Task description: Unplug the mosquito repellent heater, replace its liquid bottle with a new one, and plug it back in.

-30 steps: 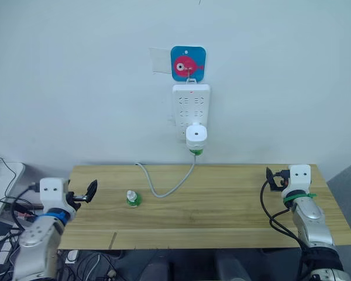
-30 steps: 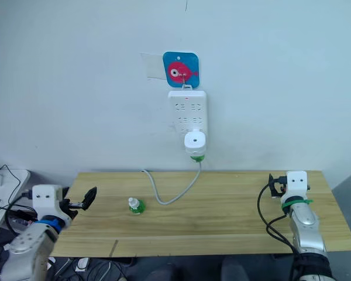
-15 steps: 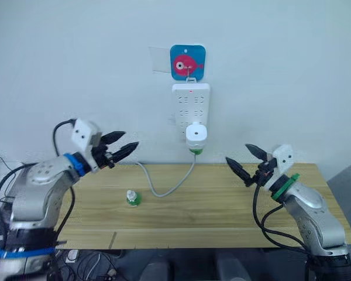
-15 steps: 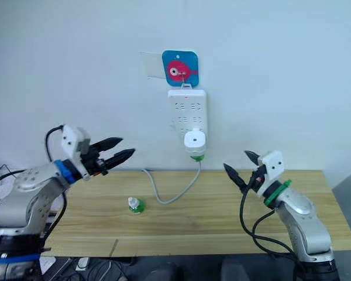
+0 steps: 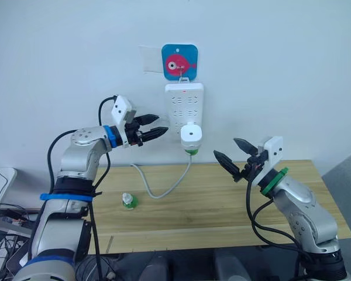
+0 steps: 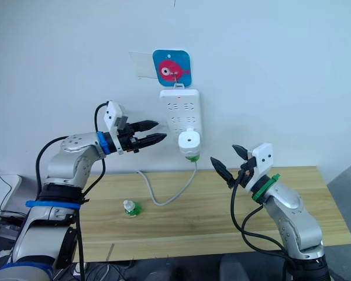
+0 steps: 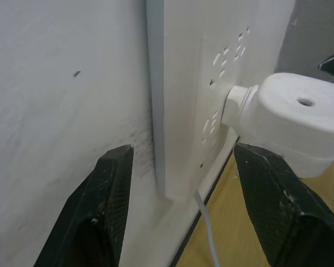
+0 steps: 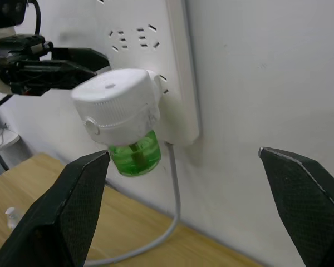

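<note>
The white mosquito repellent heater (image 5: 191, 134) is plugged into the lower part of a white power strip (image 5: 184, 104) on the wall. A green liquid bottle (image 8: 134, 156) hangs under the heater. My left gripper (image 5: 162, 123) is open, raised just left of the heater, its tips close to the strip's edge (image 7: 156, 100). My right gripper (image 5: 224, 147) is open too, a short way to the right of and below the heater, pointing at it. A second small green bottle (image 5: 128, 201) with a white cap stands on the wooden table (image 5: 234, 202), left of centre.
A grey cable (image 5: 164, 188) runs from the strip down onto the table and loops toward the wall. A blue square hook with a pink fish (image 5: 179, 61) holds the strip. Cables lie on the floor at the left.
Both arms have risen from the table's ends toward the wall. The left gripper has reached up beside the strip and the right gripper has come in closer to the heater.
</note>
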You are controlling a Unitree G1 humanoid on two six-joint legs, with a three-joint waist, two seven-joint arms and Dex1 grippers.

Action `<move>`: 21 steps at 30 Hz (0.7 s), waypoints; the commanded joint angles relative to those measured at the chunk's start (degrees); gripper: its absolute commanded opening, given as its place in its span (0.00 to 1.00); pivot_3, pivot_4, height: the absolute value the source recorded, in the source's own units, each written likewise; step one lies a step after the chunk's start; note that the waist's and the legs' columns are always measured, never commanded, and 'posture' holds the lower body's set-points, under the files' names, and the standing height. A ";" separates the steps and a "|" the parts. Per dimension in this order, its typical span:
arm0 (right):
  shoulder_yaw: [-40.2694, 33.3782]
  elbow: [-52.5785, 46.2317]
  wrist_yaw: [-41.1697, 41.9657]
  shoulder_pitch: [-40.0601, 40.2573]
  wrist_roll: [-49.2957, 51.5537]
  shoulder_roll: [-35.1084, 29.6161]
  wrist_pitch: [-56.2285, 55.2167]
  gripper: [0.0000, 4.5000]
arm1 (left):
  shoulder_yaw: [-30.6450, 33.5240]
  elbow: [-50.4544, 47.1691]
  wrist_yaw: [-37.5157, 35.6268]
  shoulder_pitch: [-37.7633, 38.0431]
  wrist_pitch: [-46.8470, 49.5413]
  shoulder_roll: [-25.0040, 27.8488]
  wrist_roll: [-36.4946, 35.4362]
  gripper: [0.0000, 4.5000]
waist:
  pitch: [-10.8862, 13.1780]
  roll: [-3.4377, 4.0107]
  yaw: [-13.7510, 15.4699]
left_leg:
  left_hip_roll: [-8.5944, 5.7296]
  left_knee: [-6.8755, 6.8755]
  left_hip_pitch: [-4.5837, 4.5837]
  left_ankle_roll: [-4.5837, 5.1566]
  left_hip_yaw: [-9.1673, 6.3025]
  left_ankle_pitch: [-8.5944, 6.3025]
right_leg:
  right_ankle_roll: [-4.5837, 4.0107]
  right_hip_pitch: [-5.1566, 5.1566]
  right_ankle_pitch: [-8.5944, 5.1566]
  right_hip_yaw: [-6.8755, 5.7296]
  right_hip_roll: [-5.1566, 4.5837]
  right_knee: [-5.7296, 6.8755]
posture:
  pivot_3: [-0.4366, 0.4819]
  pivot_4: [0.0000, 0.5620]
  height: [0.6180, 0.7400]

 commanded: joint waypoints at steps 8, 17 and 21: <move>0.06 -2.85 -1.04 0.63 -0.67 0.64 -1.30 1.00 | 0.29 14.54 -2.03 -8.11 -9.66 -5.55 4.39 0.66 | 0.12 -0.10 -0.69 | 0.00 0.50 -0.03 0.04 -0.10 -0.01 | 0.02 0.10 0.00 -0.11 0.01 0.32 | 0.24 0.26 1.00; 1.08 -3.40 -1.81 0.17 -0.09 1.06 -0.24 1.00 | 0.10 16.64 -6.82 -10.29 -9.65 -8.10 4.36 0.66 | 0.35 -0.27 -1.47 | -0.05 0.79 -0.02 0.05 -0.07 -0.02 | 0.19 0.08 0.07 -0.02 0.02 0.67 | 0.25 0.27 1.00; 2.30 -4.09 -2.84 -0.71 -0.01 2.11 0.96 1.00 | 0.52 15.89 -7.25 -10.32 -8.72 -8.73 3.97 0.66 | 0.39 -0.26 -1.63 | -0.05 0.78 -0.02 0.05 -0.08 -0.02 | 0.23 0.06 0.04 0.00 0.02 0.67 | 0.25 0.27 1.00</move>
